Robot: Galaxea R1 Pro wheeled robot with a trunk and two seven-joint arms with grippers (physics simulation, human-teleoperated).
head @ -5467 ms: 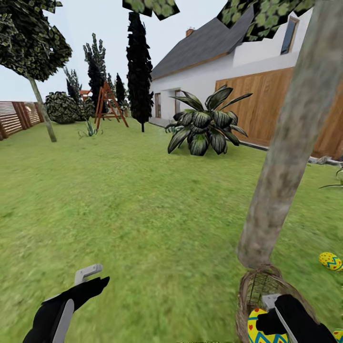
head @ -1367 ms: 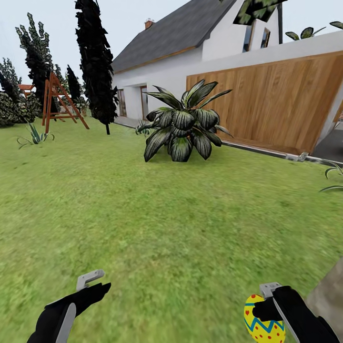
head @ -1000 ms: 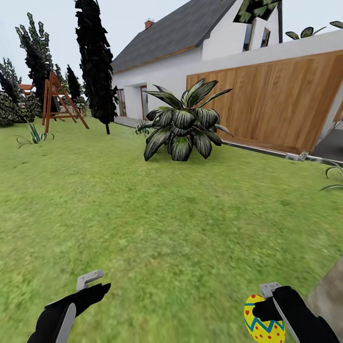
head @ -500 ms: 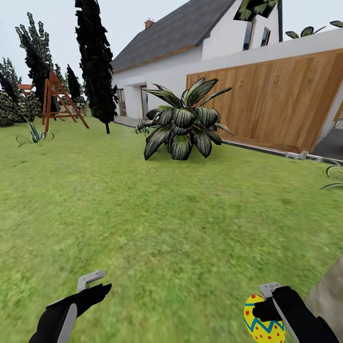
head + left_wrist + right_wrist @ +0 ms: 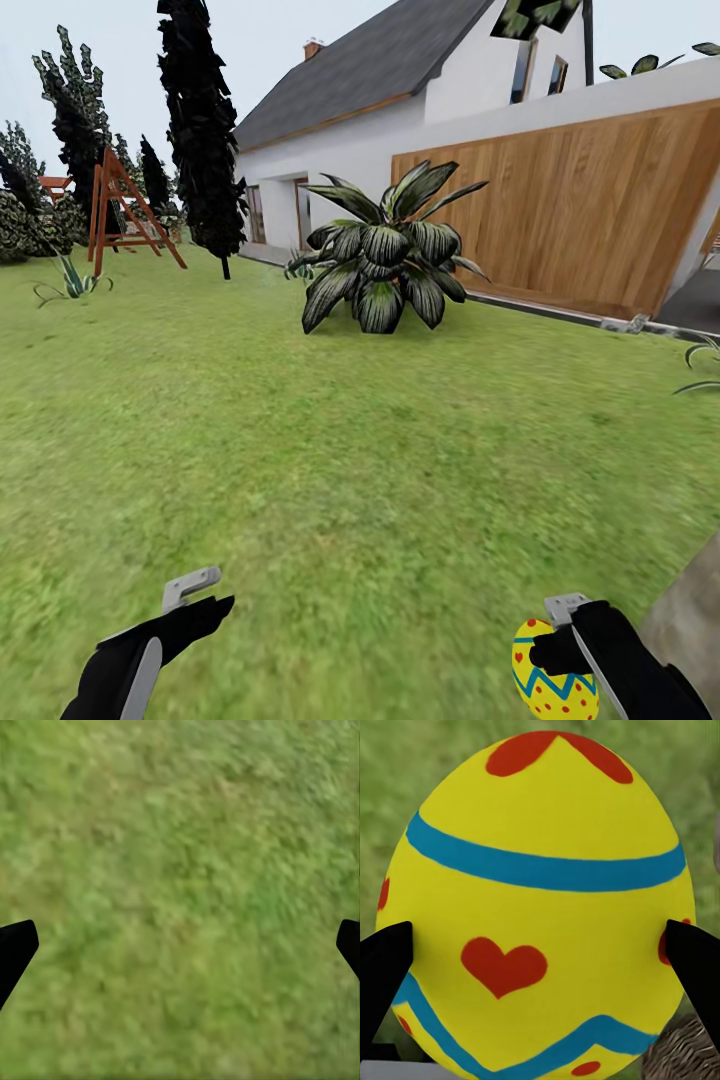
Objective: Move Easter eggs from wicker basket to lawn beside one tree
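My right gripper (image 5: 560, 640) is shut on a yellow Easter egg (image 5: 553, 672) with blue zigzag bands and red marks, held low over the lawn (image 5: 350, 450). In the right wrist view the egg (image 5: 540, 892) sits between the two black fingertips (image 5: 382, 967). Behind it, a patch of brown woven cane from the wicker basket (image 5: 686, 1054) shows. A slice of grey-brown tree trunk (image 5: 695, 610) stands just right of that gripper. My left gripper (image 5: 200, 597) hangs open over bare grass (image 5: 180, 870), nothing between its fingers.
A big broad-leaved plant (image 5: 385, 265) grows mid-lawn ahead. Behind it runs the wood-panelled garage wall (image 5: 580, 220) and the white house (image 5: 330, 160). A black cypress (image 5: 200, 130) and an orange swing frame (image 5: 125, 215) stand far left. Open grass lies ahead.
Since 5.5 s ago the camera has moved: the trunk slid to the right edge and the basket left the head view. The egg stays in my right gripper. The last second shows only a slight shift.
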